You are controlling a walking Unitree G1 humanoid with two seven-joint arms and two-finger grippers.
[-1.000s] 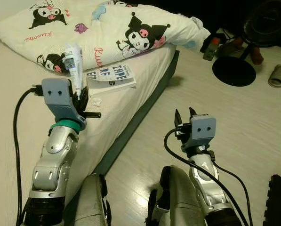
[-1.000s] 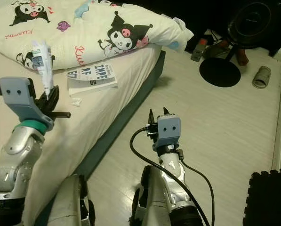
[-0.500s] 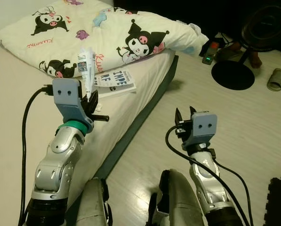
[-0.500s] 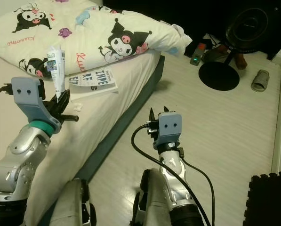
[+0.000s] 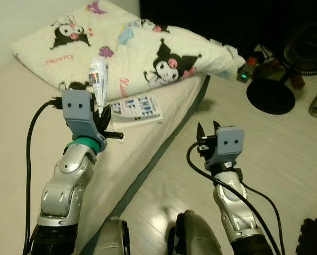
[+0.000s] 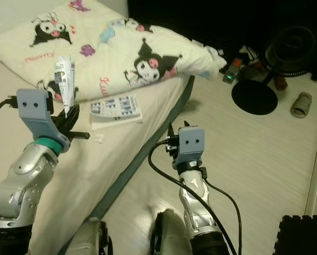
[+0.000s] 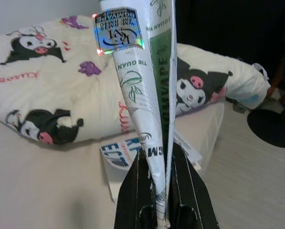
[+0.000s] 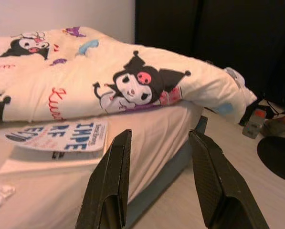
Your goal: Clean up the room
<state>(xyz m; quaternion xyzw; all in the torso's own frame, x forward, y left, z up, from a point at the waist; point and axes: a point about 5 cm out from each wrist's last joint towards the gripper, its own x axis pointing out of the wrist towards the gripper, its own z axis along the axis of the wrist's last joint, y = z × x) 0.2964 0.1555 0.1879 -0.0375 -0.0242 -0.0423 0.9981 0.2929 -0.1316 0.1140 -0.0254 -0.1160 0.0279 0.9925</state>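
The left gripper [image 7: 162, 191] is up over the bed [image 5: 20, 127], jaws clamped on the lower end of a crumpled wrapper [image 7: 142, 81]. The wrapper's long axis runs straight out along the fingers, its free end pointing toward twelve o'clock at the cartoon-print pillow [image 5: 142, 58]. So the piece of litter is already in hand and off the sheet. I'd say the coming move is a carry to wherever rubbish goes, and no bin can be made out here.

The right gripper [image 5: 207, 133] hangs over the pale wood floor [image 5: 285, 154] at about three o'clock from the left one, jaws apart and empty.

Lying flat on the bed just beyond the left gripper, at about one o'clock, is a printed booklet [image 6: 116, 109], nearer the left arm. Beside it sits a small white scrap [image 6: 99, 139]. Far off at two o'clock stands a fan [image 6: 277, 64] with a round black base.
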